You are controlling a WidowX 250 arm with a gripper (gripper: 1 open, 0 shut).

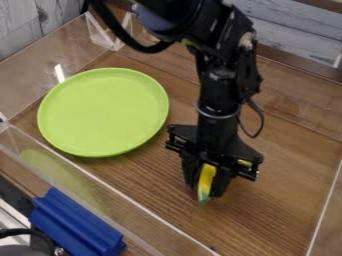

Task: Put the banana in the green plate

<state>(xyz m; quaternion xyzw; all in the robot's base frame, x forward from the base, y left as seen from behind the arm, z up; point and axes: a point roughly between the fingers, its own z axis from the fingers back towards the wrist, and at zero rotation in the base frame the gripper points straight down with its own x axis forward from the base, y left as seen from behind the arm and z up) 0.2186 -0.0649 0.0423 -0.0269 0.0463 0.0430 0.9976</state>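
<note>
The lime-green plate (103,111) lies flat on the wooden table at the left. To its right, near the front, my black gripper (209,186) points straight down, its fingers shut on the small yellow banana (207,183). The banana stands almost upright between the fingers, its greenish lower tip just above or touching the table; I cannot tell which. The gripper is about a hand's width right of the plate's rim.
A blue block (70,229) sits at the front left, outside a clear plastic wall (80,180) that rims the table. The arm (221,70) and its cables rise up toward the back.
</note>
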